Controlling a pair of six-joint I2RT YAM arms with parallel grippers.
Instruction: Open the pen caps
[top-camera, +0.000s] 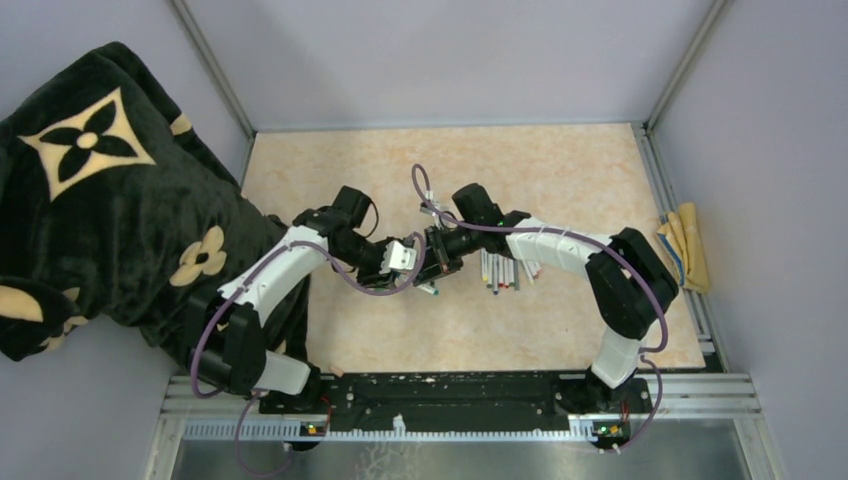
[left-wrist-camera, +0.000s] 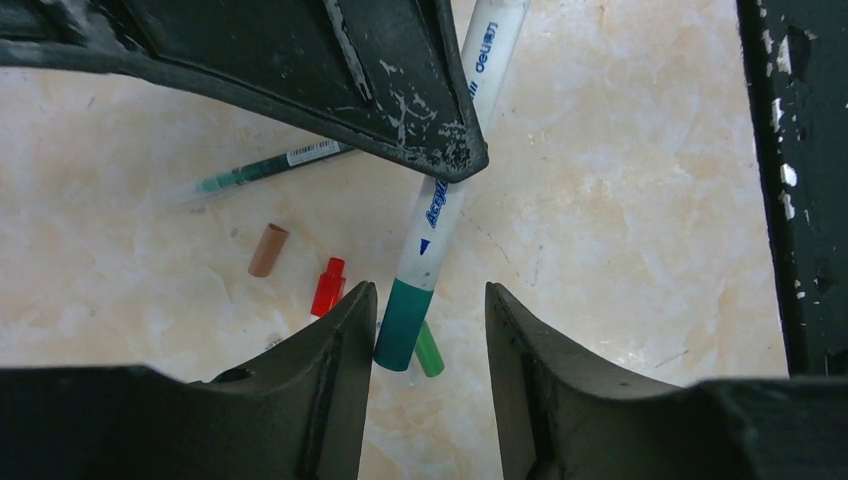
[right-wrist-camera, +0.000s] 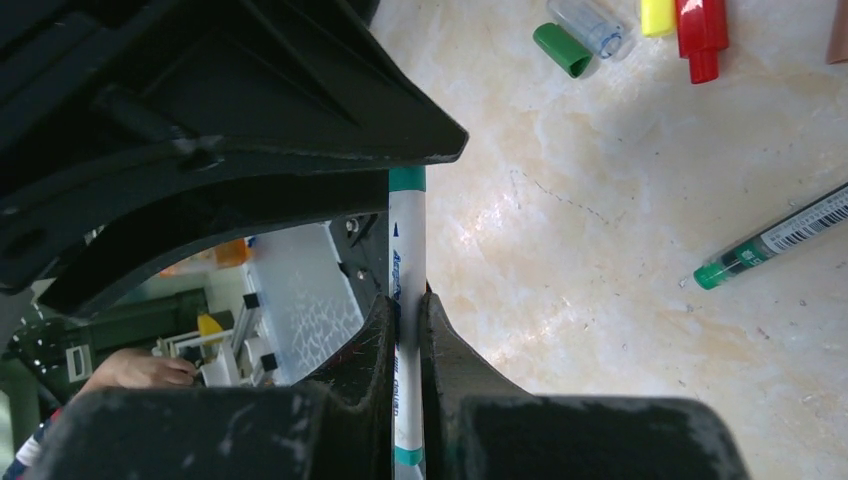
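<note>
**A:** Why is the pen held that way?

**B:** Your right end effector (right-wrist-camera: 408, 312) is clamped tight on the white plastic barrel of the marker pen (left-wrist-camera: 440, 215). That likely presents its dark teal cap (left-wrist-camera: 400, 325) to your left end effector (left-wrist-camera: 430, 295), at lower centre of the left wrist frame. Those jaws stand half-wide either side of the cap, with a gap showing on one side, so there is no grip yet.

**A:** What can't you read?

**B:** Whether the other finger touches the cap. Overhead, the arms hide part of the pen. A loose brown cap (left-wrist-camera: 268, 250), red cap (left-wrist-camera: 327, 287) and green cap (left-wrist-camera: 430, 352) lie on the marbled beige table (left-wrist-camera: 620, 200).
</note>
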